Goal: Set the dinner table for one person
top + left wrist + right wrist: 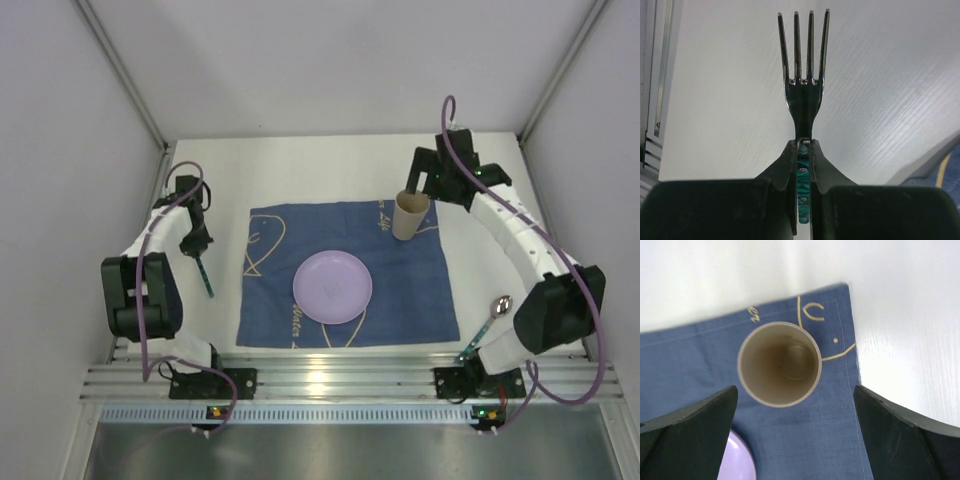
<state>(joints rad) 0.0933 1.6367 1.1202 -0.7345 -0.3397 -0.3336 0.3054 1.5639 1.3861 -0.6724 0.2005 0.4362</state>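
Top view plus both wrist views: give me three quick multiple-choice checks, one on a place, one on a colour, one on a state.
1. The cup stands:
A) on the placemat's far right corner
B) at its middle
C) off it, near left

2. The plate is:
A) green
B) lilac
C) red

3. The left claw is:
A) wide open, empty
B) shut on the fork
C) out of view

Key:
1 A, the right wrist view shows the cup by the cloth's corner.
2 B, it looks pale purple from above.
3 B, both fingers clamp the handle.
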